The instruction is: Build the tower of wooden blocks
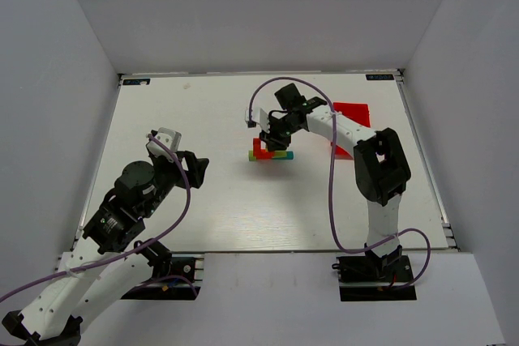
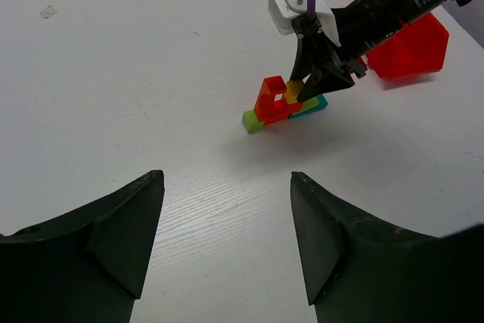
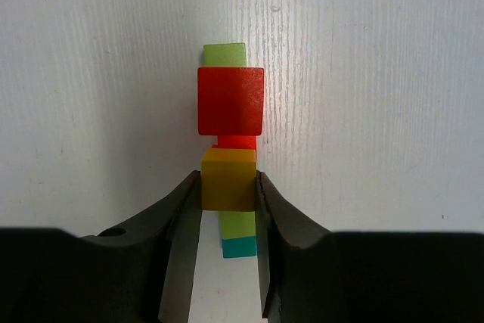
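- The tower [image 1: 272, 154] is standing on the table [image 1: 203, 208], a little right of centre and toward the far half. It is forming a short, low row of blocks.
- The red arch [image 3: 231, 101] is rising highest in the row. In the right wrist view a green block [image 3: 225, 54] is poking out at the end beyond it.
- The yellow cube [image 3: 228, 179] is sitting just beside the arch, above the lower blocks. Whether it is resting its weight on them I cannot tell.
- A teal block [image 3: 239, 247] is showing at the opposite end of the row, with a green piece [image 3: 237, 223] lying on top of it.
- The right gripper [image 3: 228, 188] is reaching down over the tower. Its jaws are gripping the yellow cube, with one finger pressing on each side.
- The red bin [image 1: 350, 113] is lying on the table toward the far right, partly hidden behind the right arm and apart from the tower.
- The left gripper [image 2: 227, 177] is hovering well to the left of the tower and facing it. Its jaws are standing wide open and holding nothing.
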Tool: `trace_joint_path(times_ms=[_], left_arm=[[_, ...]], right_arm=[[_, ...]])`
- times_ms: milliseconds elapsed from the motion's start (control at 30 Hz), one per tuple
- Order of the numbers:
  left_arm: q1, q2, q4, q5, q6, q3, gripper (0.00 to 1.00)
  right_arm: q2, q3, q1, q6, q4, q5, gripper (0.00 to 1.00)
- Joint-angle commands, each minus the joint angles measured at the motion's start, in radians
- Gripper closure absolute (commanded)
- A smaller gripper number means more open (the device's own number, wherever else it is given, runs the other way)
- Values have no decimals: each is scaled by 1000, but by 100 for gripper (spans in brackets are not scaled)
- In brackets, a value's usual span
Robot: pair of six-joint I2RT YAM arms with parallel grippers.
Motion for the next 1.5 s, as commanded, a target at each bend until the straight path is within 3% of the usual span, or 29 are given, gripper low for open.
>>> trace_joint_path(times_ms=[0, 1467], left_arm=[[3, -7, 1, 3, 4, 0, 22], [3, -7, 1, 3, 4, 0, 22]], right_arm=[[9, 44, -2, -9, -10, -11, 100], [31, 75, -20, -61, -50, -31, 100]])
